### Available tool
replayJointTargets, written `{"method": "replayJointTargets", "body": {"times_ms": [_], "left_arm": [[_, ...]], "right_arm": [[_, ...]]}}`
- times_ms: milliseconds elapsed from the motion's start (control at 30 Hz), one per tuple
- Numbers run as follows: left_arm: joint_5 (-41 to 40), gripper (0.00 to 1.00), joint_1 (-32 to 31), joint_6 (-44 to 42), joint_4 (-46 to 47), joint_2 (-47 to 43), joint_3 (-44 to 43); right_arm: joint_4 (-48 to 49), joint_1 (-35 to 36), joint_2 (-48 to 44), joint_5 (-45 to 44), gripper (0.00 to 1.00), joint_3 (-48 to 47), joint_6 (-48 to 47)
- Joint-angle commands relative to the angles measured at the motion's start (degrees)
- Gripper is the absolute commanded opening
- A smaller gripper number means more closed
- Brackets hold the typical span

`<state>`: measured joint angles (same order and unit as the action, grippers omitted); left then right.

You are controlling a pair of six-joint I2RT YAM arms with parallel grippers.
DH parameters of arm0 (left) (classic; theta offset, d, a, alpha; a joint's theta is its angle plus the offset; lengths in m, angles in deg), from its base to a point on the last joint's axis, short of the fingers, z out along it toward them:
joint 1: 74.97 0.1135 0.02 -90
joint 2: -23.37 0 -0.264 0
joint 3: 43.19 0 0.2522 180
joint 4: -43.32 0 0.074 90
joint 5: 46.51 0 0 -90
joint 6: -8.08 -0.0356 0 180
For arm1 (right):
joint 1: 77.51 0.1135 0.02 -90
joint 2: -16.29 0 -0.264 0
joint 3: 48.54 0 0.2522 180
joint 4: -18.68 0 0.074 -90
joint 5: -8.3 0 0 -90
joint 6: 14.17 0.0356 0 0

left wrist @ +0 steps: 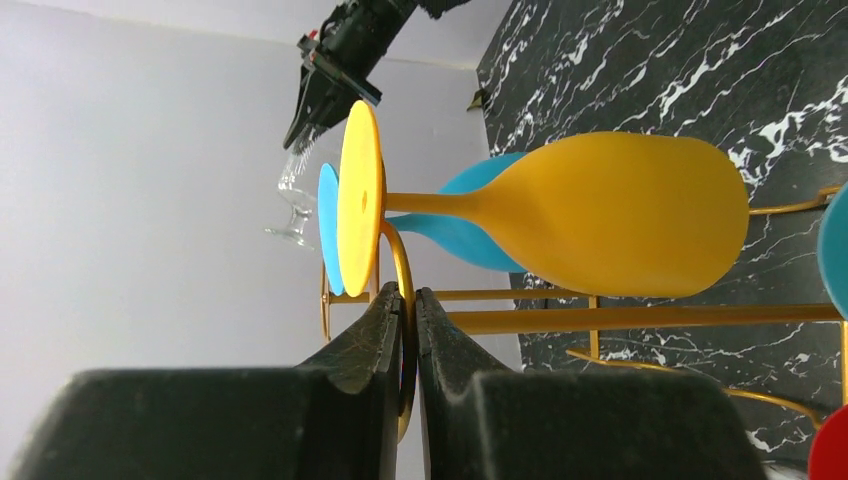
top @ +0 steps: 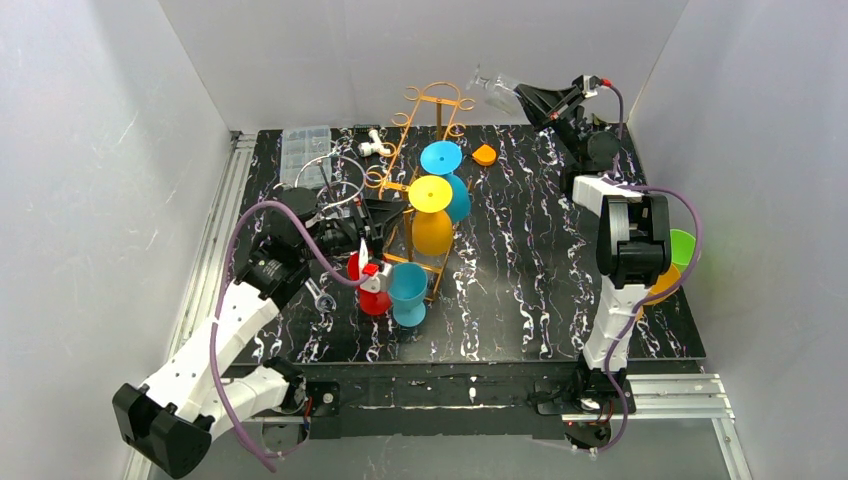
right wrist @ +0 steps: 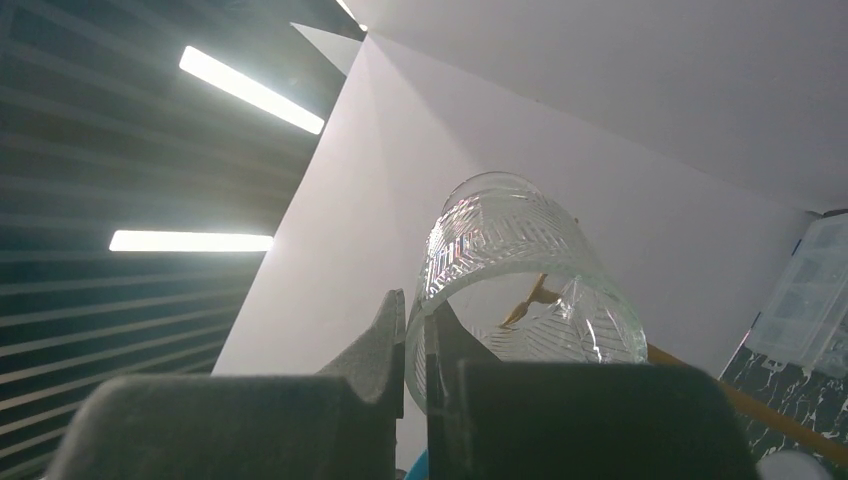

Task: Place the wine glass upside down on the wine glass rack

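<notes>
Top external: yellow glass (top: pixel 432 228) on rack (top: pixel 437 96)

The right wrist shows me only the bowl of the wine glass (right wrist: pixel 520 270). Its stem and foot are out of sight, and its near wall vanishes between my right fingers (right wrist: pixel 385 345). From above, the right arm (top: pixel 630 240) covers most of a green thing (top: pixel 684 245) and an orange thing (top: pixel 665 285); I can't identify either. A red shape (left wrist: pixel 832 450) is cut off by the left wrist view's corner.
</notes>
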<state>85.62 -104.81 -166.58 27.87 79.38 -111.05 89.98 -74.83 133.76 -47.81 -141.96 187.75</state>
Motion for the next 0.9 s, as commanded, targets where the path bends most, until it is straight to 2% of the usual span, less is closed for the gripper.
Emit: {"method": "replayJointTargets", "body": {"times_ms": [0, 533, 867], "left_arm": [[7.32, 0.00, -0.83, 0.32, -8.70, -0.97, 3.07], [9.61, 0.00, 0.00, 1.87, -4.53, 4.76, 3.21], [8.78, 0.00, 0.05, 1.33, -4.97, 5.62, 3.06]], "right_arm": [[17.71, -0.21, -4.03, -0.29, 0.01, -0.61, -0.47], [17.69, -2.15, -13.82, -0.40, 0.01, 8.65, -2.76], [17.73, -1.27, -14.97, 0.16, 0.01, 13.60, -4.43]]}}
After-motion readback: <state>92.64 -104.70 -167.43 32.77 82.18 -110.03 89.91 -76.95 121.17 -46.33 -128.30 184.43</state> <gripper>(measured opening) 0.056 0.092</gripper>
